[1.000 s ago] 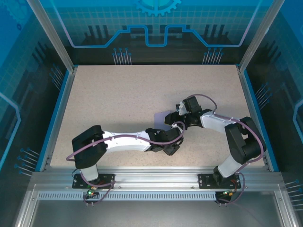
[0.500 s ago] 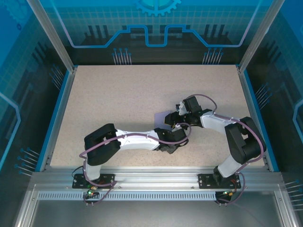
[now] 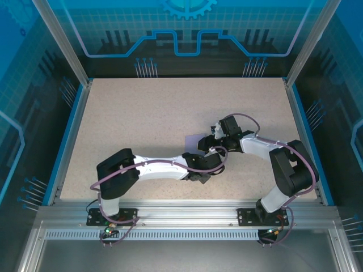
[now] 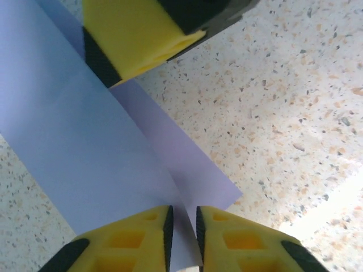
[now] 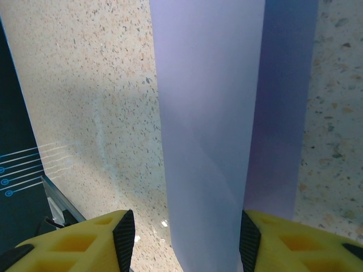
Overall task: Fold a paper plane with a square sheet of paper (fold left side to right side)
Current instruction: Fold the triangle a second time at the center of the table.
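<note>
Item: square sheet of paper (image 3: 195,137), lavender, matte, unmarked, already partly folded. In the left wrist view (image 4: 85,141) a paler upper layer lies over a darker lower one, with a sharp corner showing. In the right wrist view (image 5: 210,113) it reads as a long doubled strip. Location: on the speckled worktop (image 3: 142,124), right of centre and about midway between near and far, between the two arms' tips. Handling, as judged: very light and thin with no stiffness of its own. It would slide easily on the smooth worktop, crease for good wherever it is pinched, and could tear or crumple under a hard pull. Best taken at a free edge or corner, with one part pinned flat while another is lifted. Left end effector (image 4: 182,229): fingers drawn in to a narrow slit at the near edge of the sheet. A raised edge of paper stands in the slit but is not yet pinched. Right end effector (image 5: 187,243): jaws roughly half apart, straddling the strip from the far side and gripping nothing. One yellow finger (image 4: 136,39) sits on or just above the sheet, but whether it presses down cannot be told. Risk noted: a lift without a firm hold-down would drag the whole sheet askew.
</note>
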Robot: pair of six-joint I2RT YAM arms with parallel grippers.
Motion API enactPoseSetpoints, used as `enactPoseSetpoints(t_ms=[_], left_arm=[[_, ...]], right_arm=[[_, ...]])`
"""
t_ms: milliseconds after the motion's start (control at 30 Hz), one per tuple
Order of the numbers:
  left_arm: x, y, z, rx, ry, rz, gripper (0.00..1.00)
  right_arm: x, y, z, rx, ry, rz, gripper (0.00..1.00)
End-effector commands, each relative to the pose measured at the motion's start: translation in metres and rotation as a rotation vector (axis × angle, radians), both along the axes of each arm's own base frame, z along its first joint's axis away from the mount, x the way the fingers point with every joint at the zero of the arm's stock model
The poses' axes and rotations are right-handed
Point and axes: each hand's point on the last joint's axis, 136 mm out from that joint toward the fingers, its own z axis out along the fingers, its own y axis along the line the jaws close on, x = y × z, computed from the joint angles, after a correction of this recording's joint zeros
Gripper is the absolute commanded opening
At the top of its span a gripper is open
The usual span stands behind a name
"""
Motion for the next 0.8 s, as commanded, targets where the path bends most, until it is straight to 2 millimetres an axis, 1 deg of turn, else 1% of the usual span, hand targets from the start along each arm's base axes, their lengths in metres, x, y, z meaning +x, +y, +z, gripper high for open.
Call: enactPoseSetpoints(t_ms=[0,100,133,233,333,400,433,533,567,633,767], left_arm=[[-0.003,0.000,0.012,-0.059,0.026,-0.017,0.16],[-0.004,0.001,0.012,-0.090,0.063,-0.013,0.10],[-0.004,0.002,0.012,-0.103,0.075,-0.011,0.08],[-0.005,0.004,0.013,-0.163,0.118,0.005,0.06],[-0.004,0.008,0.016,-0.232,0.156,0.027,0.05],[-0.003,0.010,0.019,-0.290,0.190,0.040,0.05],[-0.003,0.010,0.020,-0.320,0.208,0.045,0.05],[0.001,0.014,0.021,-0.412,0.260,0.075,0.05],[0.001,0.014,0.021,-0.441,0.279,0.081,0.05],[0.004,0.015,0.022,-0.489,0.307,0.097,0.05],[0.008,0.020,0.019,-0.525,0.336,0.120,0.05]], right_arm=[[0.004,-0.002,0.007,-0.010,-0.018,0.005,0.53],[0.007,-0.003,0.012,-0.014,-0.052,0.003,0.53],[0.010,-0.003,0.017,-0.011,-0.076,0.001,0.53],[0.020,-0.007,0.037,-0.006,-0.176,-0.019,0.55],[0.025,-0.019,0.058,-0.035,-0.280,-0.051,0.57],[0.024,-0.032,0.067,-0.077,-0.332,-0.076,0.65],[0.021,-0.037,0.072,-0.090,-0.353,-0.081,0.66],[0.004,-0.053,0.070,-0.137,-0.365,-0.077,0.66],[-0.004,-0.055,0.067,-0.145,-0.360,-0.067,0.64],[-0.018,-0.055,0.059,-0.128,-0.346,-0.045,0.58],[-0.047,-0.043,0.038,-0.061,-0.291,0.004,0.37]])
